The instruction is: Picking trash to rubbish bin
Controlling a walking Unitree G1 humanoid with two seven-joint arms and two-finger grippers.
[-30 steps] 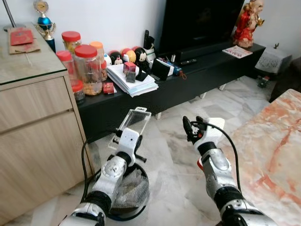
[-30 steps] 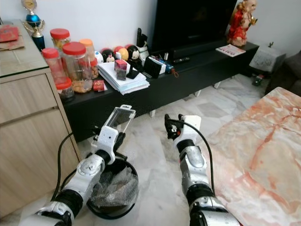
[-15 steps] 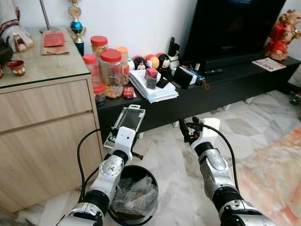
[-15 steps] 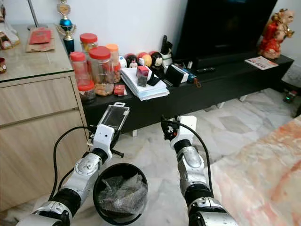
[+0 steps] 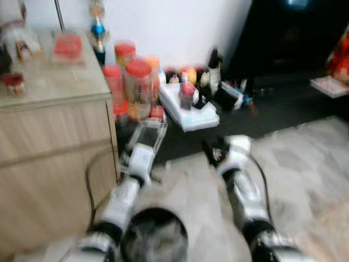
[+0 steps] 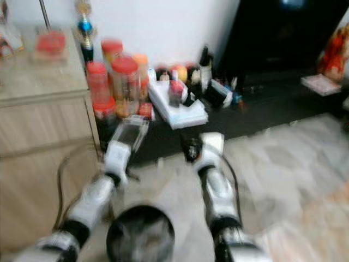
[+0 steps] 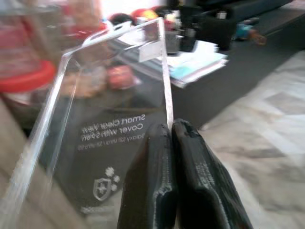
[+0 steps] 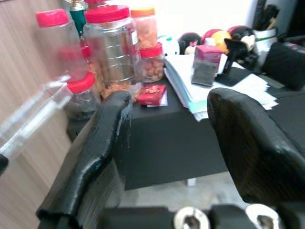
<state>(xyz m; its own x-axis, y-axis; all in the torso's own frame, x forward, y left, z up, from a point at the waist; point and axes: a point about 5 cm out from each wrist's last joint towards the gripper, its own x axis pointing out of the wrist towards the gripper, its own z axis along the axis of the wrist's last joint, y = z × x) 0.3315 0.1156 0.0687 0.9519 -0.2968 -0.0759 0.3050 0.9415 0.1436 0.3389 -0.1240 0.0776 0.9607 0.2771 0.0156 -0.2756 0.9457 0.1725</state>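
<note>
Clearly "Smart Clear View Cover" packaging (image 7: pixel 109 119)

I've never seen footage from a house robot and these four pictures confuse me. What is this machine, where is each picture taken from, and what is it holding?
This is a humanoid robot with two silver arms, each ending in two long black fingers. The two wide, blurred pictures come from its head cameras, looking down at its own arms. The other two come from cameras on its wrists, looking along the fingers.

The left gripper is shut on a clear plastic package, printed as a phone cover pack; this is the trash. Below the arms on the floor stands a round black rubbish bin. The right gripper is open and holds nothing.

Ahead is a low black shelf with red-lidded jars and a stack of papers, beside a wooden cabinet.
</note>
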